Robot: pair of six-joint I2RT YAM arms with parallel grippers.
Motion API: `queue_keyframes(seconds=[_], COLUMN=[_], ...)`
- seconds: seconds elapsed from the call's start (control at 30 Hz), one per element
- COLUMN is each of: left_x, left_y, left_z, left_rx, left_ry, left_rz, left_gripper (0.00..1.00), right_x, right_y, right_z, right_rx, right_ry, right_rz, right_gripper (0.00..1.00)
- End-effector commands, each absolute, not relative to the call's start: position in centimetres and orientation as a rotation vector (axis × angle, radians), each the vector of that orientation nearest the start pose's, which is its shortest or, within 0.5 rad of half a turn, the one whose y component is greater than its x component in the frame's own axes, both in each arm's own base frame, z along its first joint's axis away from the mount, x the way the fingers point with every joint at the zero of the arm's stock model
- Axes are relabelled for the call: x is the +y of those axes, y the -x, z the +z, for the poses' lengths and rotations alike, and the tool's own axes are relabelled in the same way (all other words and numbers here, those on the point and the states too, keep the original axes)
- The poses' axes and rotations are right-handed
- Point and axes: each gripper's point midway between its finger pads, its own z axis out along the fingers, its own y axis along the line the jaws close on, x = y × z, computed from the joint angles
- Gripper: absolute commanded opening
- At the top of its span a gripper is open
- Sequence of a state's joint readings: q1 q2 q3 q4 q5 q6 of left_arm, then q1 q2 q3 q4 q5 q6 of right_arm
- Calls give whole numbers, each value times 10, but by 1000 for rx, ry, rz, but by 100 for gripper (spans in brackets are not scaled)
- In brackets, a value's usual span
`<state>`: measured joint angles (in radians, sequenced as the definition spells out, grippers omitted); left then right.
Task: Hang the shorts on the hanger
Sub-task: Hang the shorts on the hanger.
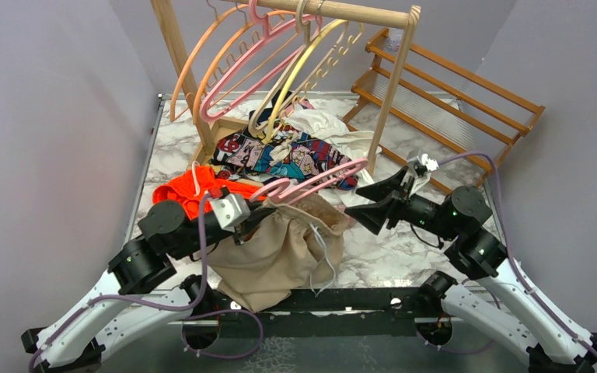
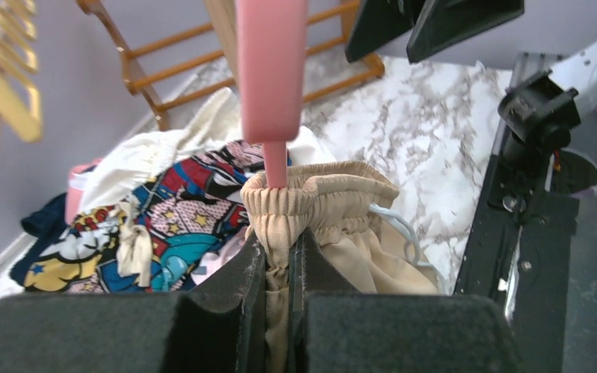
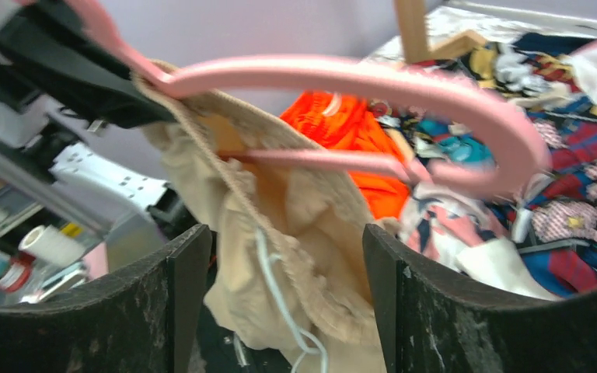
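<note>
Surface: a white, grey-veined marble-look tabletop (image 1: 404, 233), hard and glossy, with a dark metal rail (image 1: 342, 299) along its near edge
Room: plain grey walls close in on three sides; a light wooden clothes rack (image 1: 392, 85) stands at the back carrying orange, pink and yellow plastic hangers (image 1: 280, 62), and a slatted wooden shelf (image 1: 451, 85) leans at the right rear
Clutter: a crumpled comic-print cloth (image 1: 295, 155) lies mid-table, with a bright orange garment (image 1: 194, 190) bunched to its left
Shorts: beige soft-fabric shorts (image 1: 272, 252), baggy, with a gathered elastic waistband and a thin white drawstring (image 1: 326, 249) dangling; they hang like a loose sack at the near edge between the two arms, waistband uppermost
Hanger: a smooth pink plastic clothes hanger (image 1: 311, 180), one arm tucked inside the waistband; its long axis runs up and to the right in the overhead view, rounded free end toward the right arm
Left end effector (image 2: 280, 272): pinched almost closed on the bunched waistband, the pink arm emerging just above
Right end effector (image 3: 288, 241): fingers spread wide, gripping nothing, just beside the hanger's free end and facing the shorts
</note>
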<state>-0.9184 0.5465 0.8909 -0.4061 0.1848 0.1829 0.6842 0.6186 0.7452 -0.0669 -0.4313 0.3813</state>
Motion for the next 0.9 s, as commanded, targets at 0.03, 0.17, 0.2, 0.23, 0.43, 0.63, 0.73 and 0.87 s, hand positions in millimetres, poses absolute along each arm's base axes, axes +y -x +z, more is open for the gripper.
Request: queue_keyframes(seconds=[0.03, 0.17, 0.2, 0.23, 0.43, 0.63, 0.73, 0.87], left_x=[-190, -187, -188, -188, -189, -187, -186, -186], left_y=[-139, -136, -135, -134, -130, -127, -126, -126], left_z=[371, 377, 379, 382, 390, 388, 389, 390], left_rx=[1280, 1260, 1251, 1241, 1225, 1220, 1217, 1214], left_ry=[-854, -830, -824, -817, -804, -801, -799, -800], left_rz=[-637, -656, -668, -680, -715, -724, -722, -723], left_gripper=[0, 0, 0, 0, 0, 0, 0, 0], right_x=[219, 223, 223, 223, 242, 249, 251, 251], right_y=[-175, -181, -184, -188, -188, -186, -185, -185], right_z=[295, 278, 271, 266, 252, 242, 236, 220], right_rx=[1733, 1770, 1783, 1800, 1863, 1900, 1923, 1989], right_ry=[316, 259, 246, 214, 270, 323, 341, 361], right_rz=[1086, 1106, 1094, 1086, 1154, 1166, 1161, 1136], right_gripper=[78, 79, 77, 75, 55, 52, 52, 50])
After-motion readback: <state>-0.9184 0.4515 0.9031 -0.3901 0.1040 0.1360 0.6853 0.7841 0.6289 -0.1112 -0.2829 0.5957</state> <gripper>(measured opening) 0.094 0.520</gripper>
